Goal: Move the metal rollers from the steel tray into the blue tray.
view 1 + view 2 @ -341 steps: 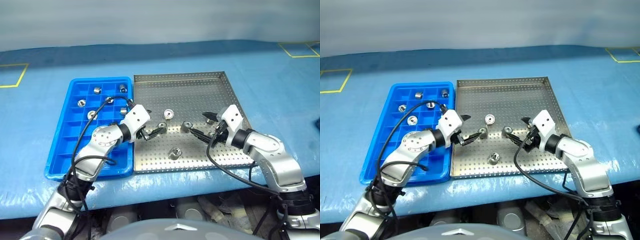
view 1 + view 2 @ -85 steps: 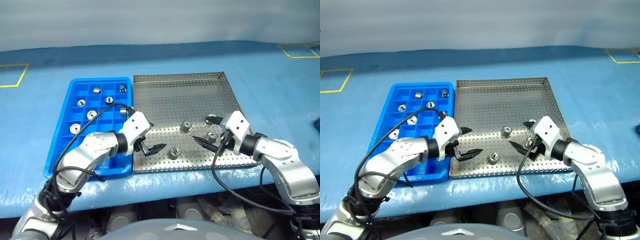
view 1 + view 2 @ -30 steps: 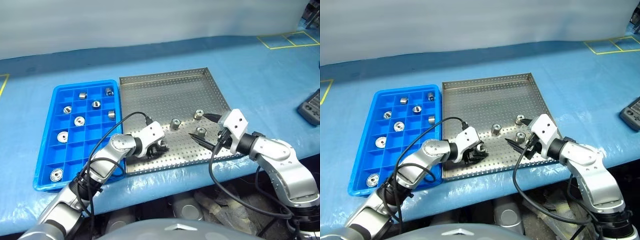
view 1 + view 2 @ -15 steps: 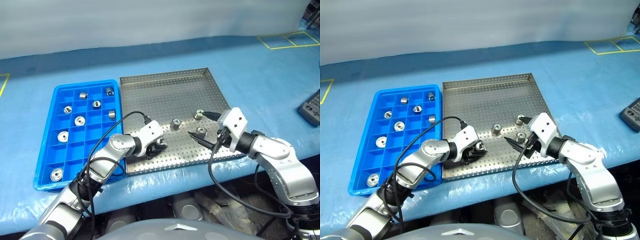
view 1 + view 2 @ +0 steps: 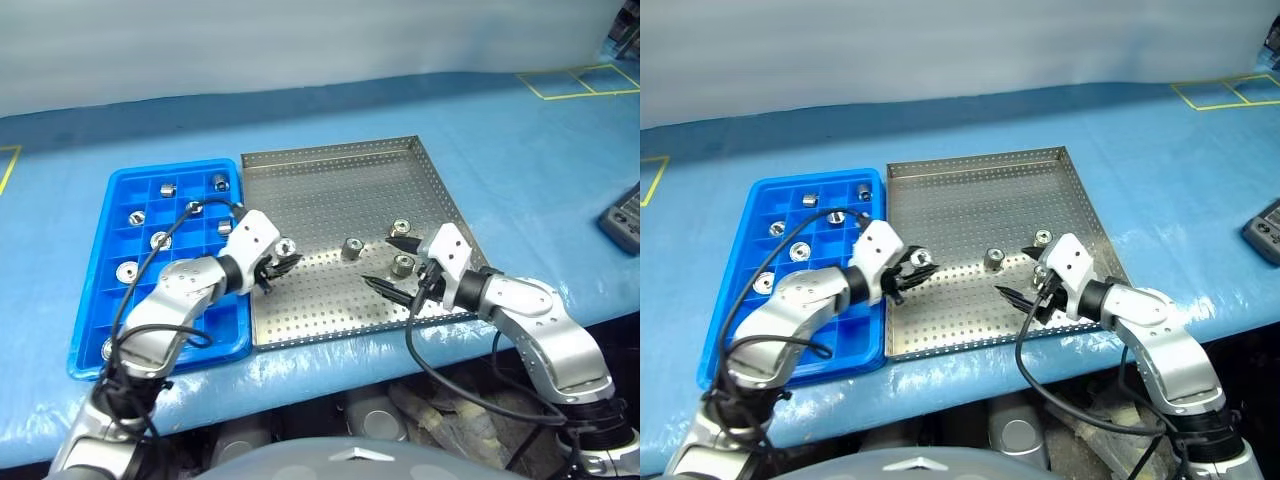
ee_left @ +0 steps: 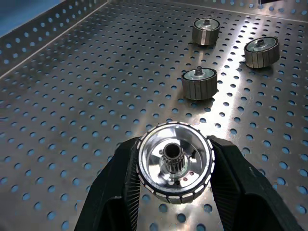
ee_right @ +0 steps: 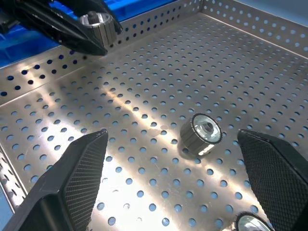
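My left hand (image 5: 283, 262) is gripping a roller (image 5: 285, 246), the blue tray (image 5: 100, 336) lying at its nine o'clock, my right hand (image 5: 395, 267) hanging open.

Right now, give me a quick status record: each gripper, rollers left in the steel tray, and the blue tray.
left gripper: shut on a metal roller, lifted over the steel tray's left side
right gripper: open, nothing held, over the steel tray
loose rollers in steel tray: three
blue tray: several rollers already in compartments
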